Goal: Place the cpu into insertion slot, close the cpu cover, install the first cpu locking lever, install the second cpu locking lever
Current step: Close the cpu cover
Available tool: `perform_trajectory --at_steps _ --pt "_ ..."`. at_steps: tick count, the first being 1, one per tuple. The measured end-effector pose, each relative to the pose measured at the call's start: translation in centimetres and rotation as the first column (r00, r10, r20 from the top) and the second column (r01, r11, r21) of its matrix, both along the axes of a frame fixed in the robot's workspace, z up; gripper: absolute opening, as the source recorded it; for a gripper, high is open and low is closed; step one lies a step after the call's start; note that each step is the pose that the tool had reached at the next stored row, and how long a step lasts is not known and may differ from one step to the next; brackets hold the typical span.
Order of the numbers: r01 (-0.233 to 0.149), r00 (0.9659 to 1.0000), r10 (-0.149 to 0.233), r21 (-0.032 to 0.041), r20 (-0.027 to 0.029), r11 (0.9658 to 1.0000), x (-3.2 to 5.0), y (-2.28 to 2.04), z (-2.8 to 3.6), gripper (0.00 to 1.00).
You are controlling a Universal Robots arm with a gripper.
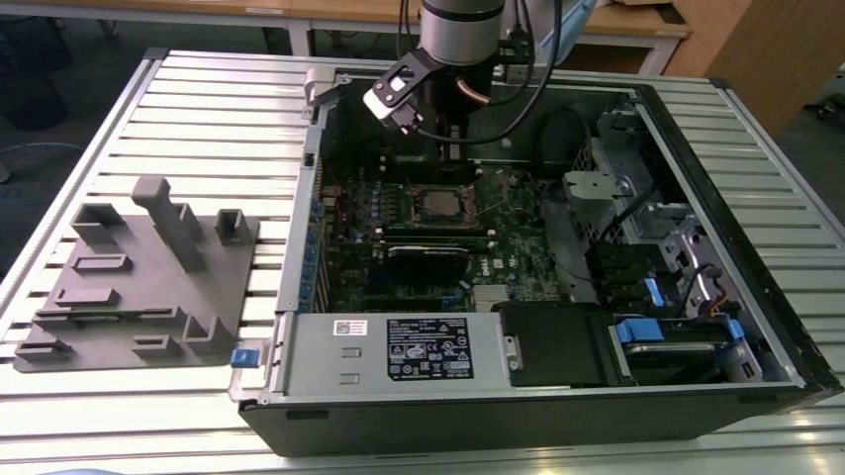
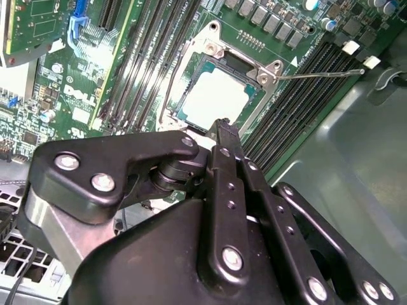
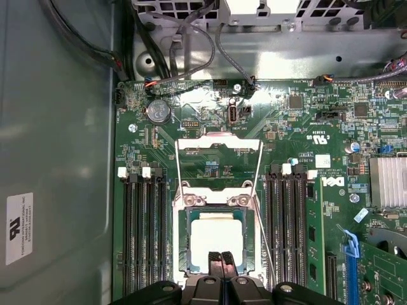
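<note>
Cpu [image 3: 217, 234] in case [image 1: 528, 427] on slatted table [image 1: 198, 109]

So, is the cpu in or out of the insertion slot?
In: in the first wrist view the cpu lies flat inside the insertion slot.

Light comes from above. Just ahead of the gripper [image 3: 221, 260], the cpu [image 3: 217, 236] glares almost white in both wrist views. Well away from the gripper, the slatted table [image 1: 133, 416] shines brightly, while the inside of the computer case [image 1: 528, 426] lies in shadow.
</note>
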State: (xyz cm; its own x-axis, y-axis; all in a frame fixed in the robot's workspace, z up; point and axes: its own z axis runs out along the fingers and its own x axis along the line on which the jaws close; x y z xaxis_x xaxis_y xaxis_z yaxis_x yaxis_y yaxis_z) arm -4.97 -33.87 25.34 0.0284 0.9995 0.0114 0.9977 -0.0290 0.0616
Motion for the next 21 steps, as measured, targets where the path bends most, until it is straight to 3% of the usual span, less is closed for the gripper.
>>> perform_trajectory --at_steps 6,21 --pt "0.0 1.0 0.0 0.0 0.0 1.0 0.42 0.0 0.0 0.11" --pt "0.0 1.0 0.0 0.001 -0.0001 1.0 0.44 0.0 0.18 0.11"
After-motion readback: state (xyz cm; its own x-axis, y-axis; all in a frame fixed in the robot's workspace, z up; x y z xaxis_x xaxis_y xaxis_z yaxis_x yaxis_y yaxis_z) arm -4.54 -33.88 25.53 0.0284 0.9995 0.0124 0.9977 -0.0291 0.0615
